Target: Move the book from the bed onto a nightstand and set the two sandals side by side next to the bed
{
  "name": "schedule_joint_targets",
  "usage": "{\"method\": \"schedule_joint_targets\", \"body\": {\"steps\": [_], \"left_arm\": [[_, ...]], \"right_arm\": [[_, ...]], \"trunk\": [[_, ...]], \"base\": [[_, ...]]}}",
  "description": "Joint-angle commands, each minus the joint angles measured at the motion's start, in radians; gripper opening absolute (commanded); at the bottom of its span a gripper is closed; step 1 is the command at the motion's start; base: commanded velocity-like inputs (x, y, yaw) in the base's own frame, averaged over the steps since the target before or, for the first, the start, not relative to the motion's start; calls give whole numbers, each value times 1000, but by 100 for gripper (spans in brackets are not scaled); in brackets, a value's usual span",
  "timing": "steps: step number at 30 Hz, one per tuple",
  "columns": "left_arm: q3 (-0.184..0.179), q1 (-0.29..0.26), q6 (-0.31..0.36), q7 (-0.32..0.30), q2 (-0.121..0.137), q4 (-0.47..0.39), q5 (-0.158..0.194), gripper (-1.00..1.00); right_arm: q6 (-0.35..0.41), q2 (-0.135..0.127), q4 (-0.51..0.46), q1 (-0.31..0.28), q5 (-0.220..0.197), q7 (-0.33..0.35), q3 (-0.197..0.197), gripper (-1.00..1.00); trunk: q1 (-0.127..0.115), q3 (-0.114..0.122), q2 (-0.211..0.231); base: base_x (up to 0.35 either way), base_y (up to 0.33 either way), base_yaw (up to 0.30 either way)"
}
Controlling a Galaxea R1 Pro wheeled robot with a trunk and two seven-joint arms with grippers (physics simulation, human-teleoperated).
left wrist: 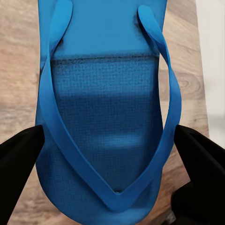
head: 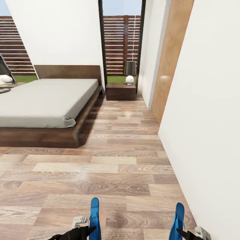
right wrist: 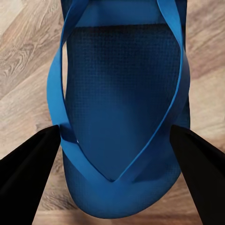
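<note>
the bedroom's wood-plank floor [head: 126, 173] runs from the bottom of the head view up to a tall dark-framed window [head: 121, 43] with a brown slatted fence and grass behind it. a white wall [head: 206, 116] closes the right side, with a light wooden door panel [head: 171, 56] set in it farther along. the bed [head: 43, 100] lies at the left, its dark frame and headboard around a pale mattress; its left part is cut off by the picture's edge, and no book can be made out on the part that shows. at that far left edge a dark lamp and a flat thing, perhaps on a second table, are too cropped to identify. the nightstand [head: 120, 91] stands between the bed's head and the right wall, carrying a small lamp [head: 130, 72] with a dark shade and a white round base.

low in the head view, the left sandal [head: 94, 216] and the right sandal [head: 177, 220] stand on edge, well apart, each cut off by the bottom edge. the left gripper [left wrist: 110, 140] shows black fingers [left wrist: 18, 164] on either side of its sandal, closed against the sole's edges at the toe end. the right gripper [right wrist: 115, 140] holds its sandal the same way, fingers [right wrist: 28, 168] pressed to both edges. both sandals are held above the floor, short of the bed.
</note>
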Motion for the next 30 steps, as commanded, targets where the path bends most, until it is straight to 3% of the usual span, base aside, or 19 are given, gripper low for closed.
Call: {"method": "schedule_joint_targets", "body": {"steps": [1,12,23,30], "left_arm": [[4,0,8,-6,0,0,3,-100],[4,0,8,-6,0,0,3,-100],[3,0,8,-6,-2,0,3,-100],[3,0,8,-6,-2,0,3,-100]], "right_arm": [[10,0,0,0,-10,2,1,-100],[10,0,0,0,-10,2,1,-100],[10,0,0,0,-10,2,1,-100],[10,0,0,0,-10,2,1,-100]], "trunk": [[0,1,0],[0,4,0],[-42,39,77],[-42,39,77]], "base": [[0,0,0],[0,0,0],[0,0,0],[0,0,0]]}}
